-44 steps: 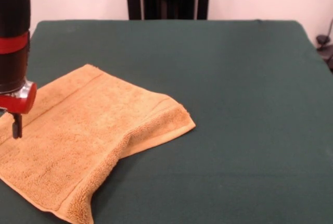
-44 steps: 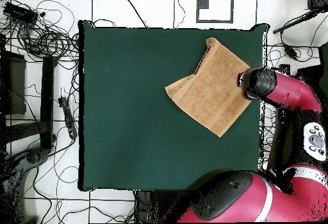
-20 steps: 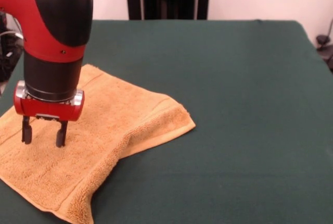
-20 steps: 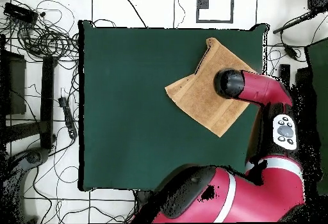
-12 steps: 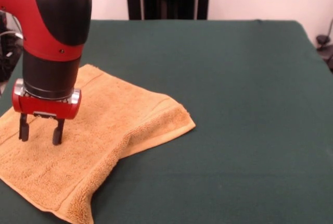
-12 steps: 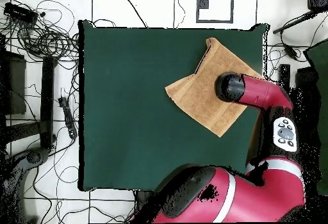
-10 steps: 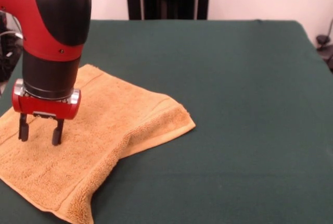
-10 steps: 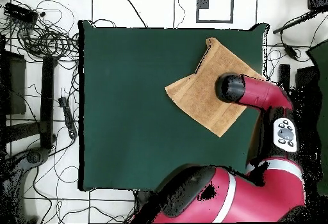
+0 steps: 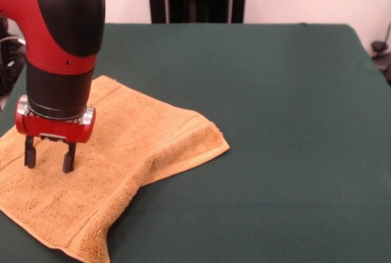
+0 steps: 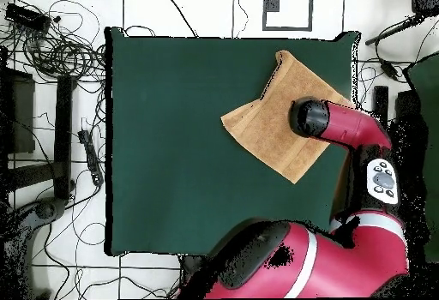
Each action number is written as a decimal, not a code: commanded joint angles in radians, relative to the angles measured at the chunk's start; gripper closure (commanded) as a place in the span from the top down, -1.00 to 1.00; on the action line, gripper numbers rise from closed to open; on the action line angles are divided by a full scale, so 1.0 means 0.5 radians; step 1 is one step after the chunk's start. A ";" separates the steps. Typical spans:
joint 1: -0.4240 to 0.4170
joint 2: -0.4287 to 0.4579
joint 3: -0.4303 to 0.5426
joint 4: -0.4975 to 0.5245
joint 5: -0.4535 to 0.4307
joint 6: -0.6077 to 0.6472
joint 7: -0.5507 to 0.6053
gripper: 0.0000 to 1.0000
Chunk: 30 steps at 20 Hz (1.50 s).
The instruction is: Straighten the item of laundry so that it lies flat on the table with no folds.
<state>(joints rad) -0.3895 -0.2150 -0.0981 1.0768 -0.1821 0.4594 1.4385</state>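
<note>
1. Poised over the towel (image 9: 116,159), the hand (image 9: 46,166) in the front view points straight down with its two fingers (image 9: 68,160) set apart and nothing between them; whether the tips touch the cloth cannot be told.
2. The towel in this view lies at the desk's (image 9: 281,122) near left part. One side looks doubled under along a thick rolled edge that runs toward the near corner, so the cloth is judged not yet flat.
3. The hand stands away from that fold, over the flat part near a woven band, probably to pinch the upper layer and draw it outward.
4. Overhead, the arm's wrist hides the hand, so its opening cannot be read there.
5. Overhead, the towel (image 10: 270,123) sits skewed by the desk's (image 10: 171,142) upper right corner, one corner nearly at the edge.
</note>
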 commanded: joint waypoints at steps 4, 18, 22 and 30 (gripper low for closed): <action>-0.039 0.108 0.167 0.299 0.123 0.082 0.345 1.00; -0.091 -0.184 0.177 0.426 0.203 0.309 0.250 1.00; -0.090 -0.249 0.177 0.431 0.225 0.411 0.235 1.00; -0.083 -0.186 0.193 0.371 0.207 0.362 0.245 1.00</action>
<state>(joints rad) -0.4719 -0.3259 -0.0935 1.1487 -0.1128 0.5321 1.4385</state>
